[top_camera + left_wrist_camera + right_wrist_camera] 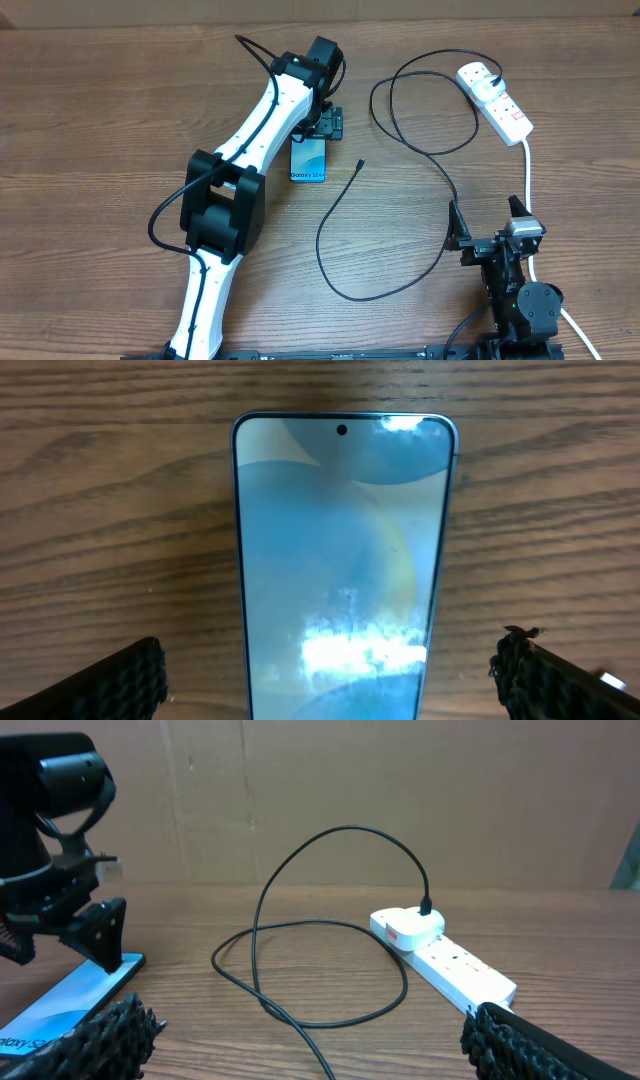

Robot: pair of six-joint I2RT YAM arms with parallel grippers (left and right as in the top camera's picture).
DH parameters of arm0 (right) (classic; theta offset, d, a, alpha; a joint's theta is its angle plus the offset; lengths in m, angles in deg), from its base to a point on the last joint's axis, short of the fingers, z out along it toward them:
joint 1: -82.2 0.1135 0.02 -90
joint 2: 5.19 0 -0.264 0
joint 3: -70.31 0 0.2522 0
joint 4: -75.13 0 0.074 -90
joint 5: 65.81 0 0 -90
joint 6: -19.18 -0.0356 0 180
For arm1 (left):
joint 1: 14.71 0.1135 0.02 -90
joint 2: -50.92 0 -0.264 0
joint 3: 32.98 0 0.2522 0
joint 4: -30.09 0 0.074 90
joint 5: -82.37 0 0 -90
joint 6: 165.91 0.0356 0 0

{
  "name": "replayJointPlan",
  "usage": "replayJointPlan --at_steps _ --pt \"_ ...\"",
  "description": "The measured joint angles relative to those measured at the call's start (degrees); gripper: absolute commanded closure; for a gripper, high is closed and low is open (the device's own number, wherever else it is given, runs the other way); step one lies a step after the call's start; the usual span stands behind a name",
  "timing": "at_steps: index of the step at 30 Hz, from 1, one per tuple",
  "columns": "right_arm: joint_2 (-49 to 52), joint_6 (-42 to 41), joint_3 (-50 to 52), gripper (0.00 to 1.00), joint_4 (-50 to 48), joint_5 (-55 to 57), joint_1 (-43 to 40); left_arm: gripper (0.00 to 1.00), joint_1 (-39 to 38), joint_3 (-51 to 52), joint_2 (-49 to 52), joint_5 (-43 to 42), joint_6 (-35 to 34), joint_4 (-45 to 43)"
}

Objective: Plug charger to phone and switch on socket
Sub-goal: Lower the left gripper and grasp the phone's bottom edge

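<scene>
Pincer of the left arm (330,680) gapes wide and empty, directly above the slim blue-lit smartphone (340,560) lying flat on the brown wooden desk (100,100). Right pincer (315,1040), equally wide and empty, faces the thin black charger cable (340,829), which is plugged into the white elongated power strip (455,970) beyond.
</scene>
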Motion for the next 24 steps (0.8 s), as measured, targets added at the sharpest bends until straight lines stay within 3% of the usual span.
replayJointPlan --at_steps 15,24 --pt "0.0 0.0 0.0 0.0 -0.04 0.0 0.02 0.0 0.09 0.33 3.39 -0.74 0.0 -0.15" --pt "0.0 0.0 0.0 0.0 0.0 0.0 0.02 0.0 2.58 0.31 4.28 -6.71 0.24 -0.59"
